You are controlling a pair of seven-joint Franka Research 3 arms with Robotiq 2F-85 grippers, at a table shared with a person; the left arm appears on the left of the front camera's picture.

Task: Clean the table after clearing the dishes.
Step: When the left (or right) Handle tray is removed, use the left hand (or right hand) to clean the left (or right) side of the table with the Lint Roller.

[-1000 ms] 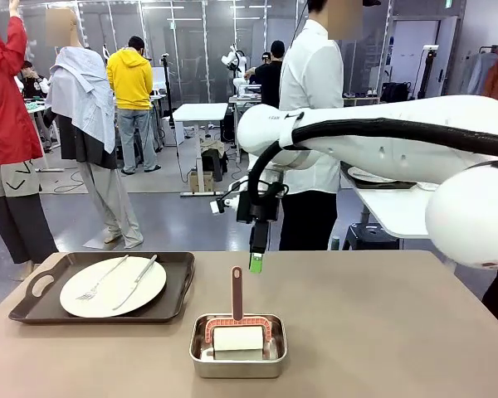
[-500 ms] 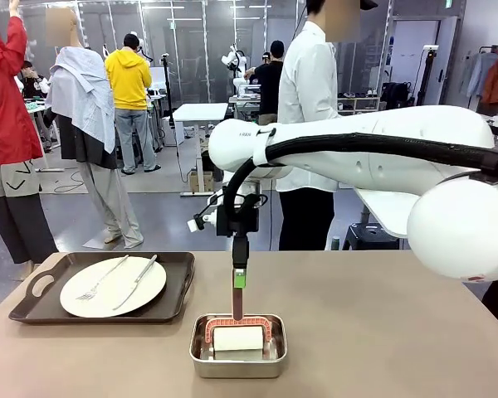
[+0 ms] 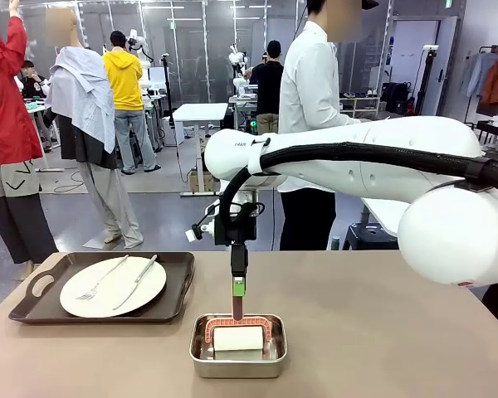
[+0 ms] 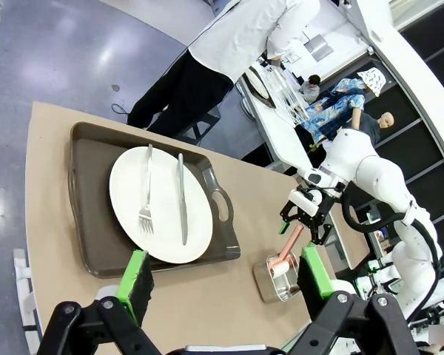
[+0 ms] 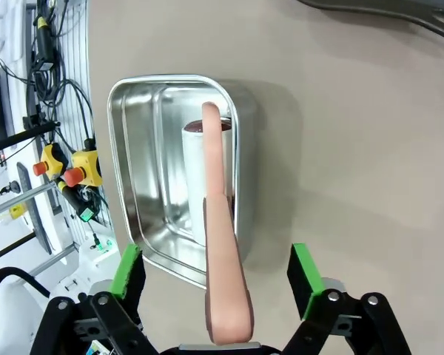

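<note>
One second on, my right gripper (image 3: 238, 287) now straddles the roller handle (image 5: 224, 244) instead of hanging beside it, fingers (image 5: 127, 270) open, nothing held yet, so grabbing's probably next.

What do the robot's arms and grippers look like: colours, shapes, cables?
The right arm is white with rounded links; a thick black cable runs along it. The right gripper and left gripper are black with green pads.

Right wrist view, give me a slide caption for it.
Right gripper open, pads flanking the roller's pink handle above the steel pan.
</note>
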